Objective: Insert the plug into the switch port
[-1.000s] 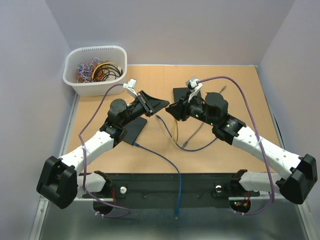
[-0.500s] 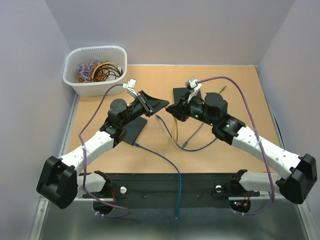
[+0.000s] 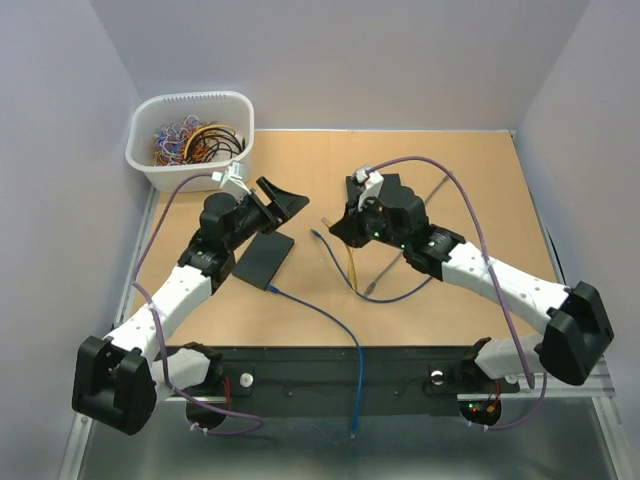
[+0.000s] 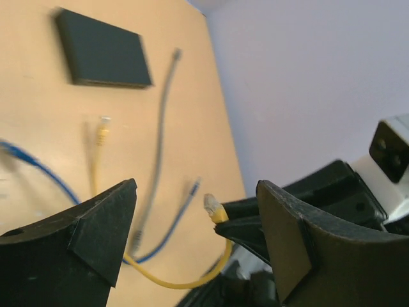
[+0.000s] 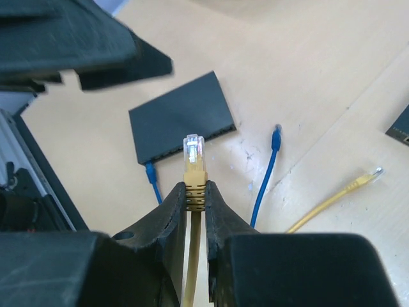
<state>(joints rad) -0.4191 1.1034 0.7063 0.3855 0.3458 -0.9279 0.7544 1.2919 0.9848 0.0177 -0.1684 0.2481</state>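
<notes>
At the far left stands the white plastic basket of tangled cables [image 3: 190,135], which plays no part here. Next comes your left end effector [image 3: 283,199], raised off the tan surface [image 3: 490,160] with its jaws spread wide and nothing between them. Its wrist view looks straight across at the plug.

Just below it, the flat black rectangular switch [image 3: 265,258] lies on the surface with a blue cable [image 3: 318,313] already seated in its near edge. Nothing is steadying the switch.

Further right, the clear-tipped plug of the yellow cable [image 5: 193,151] is in the air, well apart from the switch, its tip pointing roughly toward the back left. Your right end effector [image 5: 195,192] is pinched closed on the yellow boot just behind the clear tip, and the cable trails away under the wrist.

I judge you are in the carry-and-align step: the plug is grasped and insertion has not begun. The next move calls for lowering the plug to the level of the port edge, squaring it to a free port and pushing along the port's axis. The free ports are probably on the edge where the blue cable enters, but neither wrist view shows them clearly, so confirm before you commit. Consider setting the left end effector on the switch, since a light box may slide under the push.
</notes>
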